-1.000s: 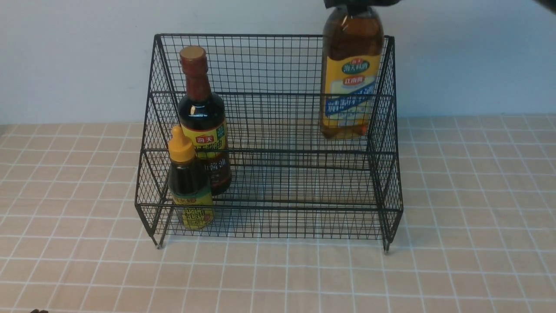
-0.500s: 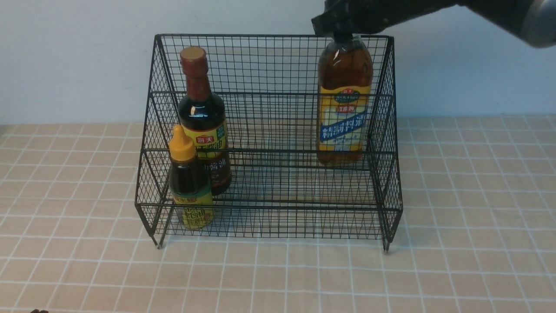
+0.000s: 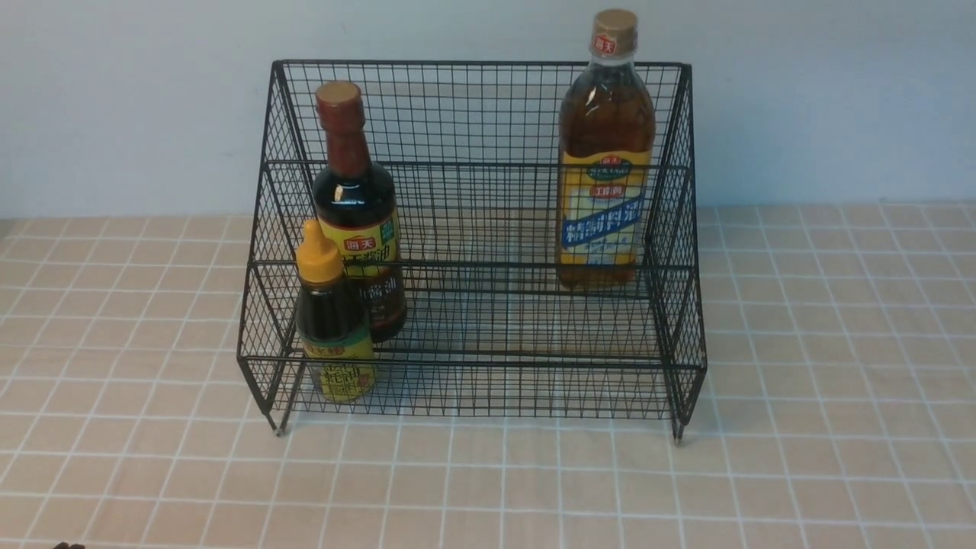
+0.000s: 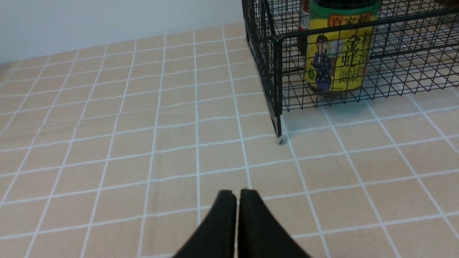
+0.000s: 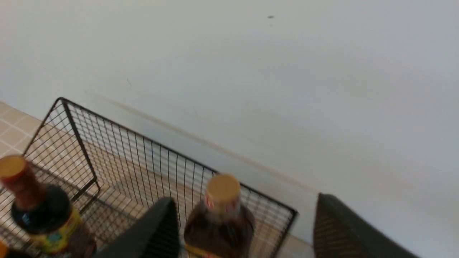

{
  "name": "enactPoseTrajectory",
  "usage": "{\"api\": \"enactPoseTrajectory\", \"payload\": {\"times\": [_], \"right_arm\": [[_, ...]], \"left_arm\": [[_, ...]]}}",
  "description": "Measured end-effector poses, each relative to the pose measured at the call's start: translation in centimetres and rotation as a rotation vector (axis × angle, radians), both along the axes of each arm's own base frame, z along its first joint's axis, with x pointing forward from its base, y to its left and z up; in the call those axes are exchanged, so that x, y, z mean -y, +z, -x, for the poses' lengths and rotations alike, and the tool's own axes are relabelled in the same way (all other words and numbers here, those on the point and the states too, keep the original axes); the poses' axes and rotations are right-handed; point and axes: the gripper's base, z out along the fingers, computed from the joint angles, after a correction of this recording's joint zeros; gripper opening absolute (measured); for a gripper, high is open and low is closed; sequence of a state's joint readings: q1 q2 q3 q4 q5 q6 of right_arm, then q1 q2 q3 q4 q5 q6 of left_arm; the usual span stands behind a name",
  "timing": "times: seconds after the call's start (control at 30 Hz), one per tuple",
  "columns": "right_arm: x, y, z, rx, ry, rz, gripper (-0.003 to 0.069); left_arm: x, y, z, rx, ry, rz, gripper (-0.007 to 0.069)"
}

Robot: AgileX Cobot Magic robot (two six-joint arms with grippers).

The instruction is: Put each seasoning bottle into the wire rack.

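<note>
Bottles all stand in the rack (image 3: 473, 229); nothing left. Right gripper (image 5: 244, 222) spread, left gripper (image 4: 237, 195) pressed together.

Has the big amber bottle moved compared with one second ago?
Yes. The amber bottle has come down against the wire rack; its base now rests on the upper tier, and the end effector has released it.
</note>
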State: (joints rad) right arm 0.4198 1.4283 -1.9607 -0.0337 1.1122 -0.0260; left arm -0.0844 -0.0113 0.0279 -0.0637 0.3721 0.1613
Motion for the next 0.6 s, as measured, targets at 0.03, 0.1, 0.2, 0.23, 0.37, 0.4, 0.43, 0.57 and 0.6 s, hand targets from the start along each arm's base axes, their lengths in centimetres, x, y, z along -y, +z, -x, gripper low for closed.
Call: {"api": "enactPoseTrajectory", "payload": {"times": [0.03, 0.1, 0.2, 0.23, 0.37, 0.4, 0.43, 0.57, 0.6], "right_arm": [[0.2, 0.1, 0.4, -0.010, -0.007, 0.001, 0.0367], [1.9, 1.4, 3.7, -0.013, -0.037, -0.015, 0.0234], [4.4, 2.5, 8.9, 0.007, -0.072, -0.071, 0.0059], [5.2, 2.0, 10.7, 0.002, -0.083, -0.097, 0.0024], [7.6, -0.9, 16.1, 0.038, -0.100, -0.192, -0.0010], [8.0, -1.8, 17.1, 0.055, -0.100, -0.212, -0.0012], [8.6, -3.3, 18.4, 0.085, -0.098, -0.241, -0.0013], [10.3, -7.9, 22.5, 0.259, -0.069, -0.362, -0.0014], [10.2, -8.5, 22.4, 0.256, -0.068, -0.361, -0.0014]], "left_arm": [[0.0, 0.0, 0.0, 0.000, 0.000, 0.000, -0.0007], [0.0, 0.0, 0.0, 0.000, 0.000, 0.000, -0.0007], [0.0, 0.0, 0.0, 0.000, 0.000, 0.000, -0.0007], [0.0, 0.0, 0.0, 0.000, 0.000, 0.000, -0.0007], [0.0, 0.0, 0.0, 0.000, 0.000, 0.000, -0.0007], [0.0, 0.0, 0.0, 0.000, 0.000, 0.000, -0.0007], [0.0, 0.0, 0.0, 0.000, 0.000, 0.000, -0.0007], [0.0, 0.0, 0.0, 0.000, 0.000, 0.000, -0.0007], [0.0, 0.0, 0.0, 0.000, 0.000, 0.000, -0.0007]]}}
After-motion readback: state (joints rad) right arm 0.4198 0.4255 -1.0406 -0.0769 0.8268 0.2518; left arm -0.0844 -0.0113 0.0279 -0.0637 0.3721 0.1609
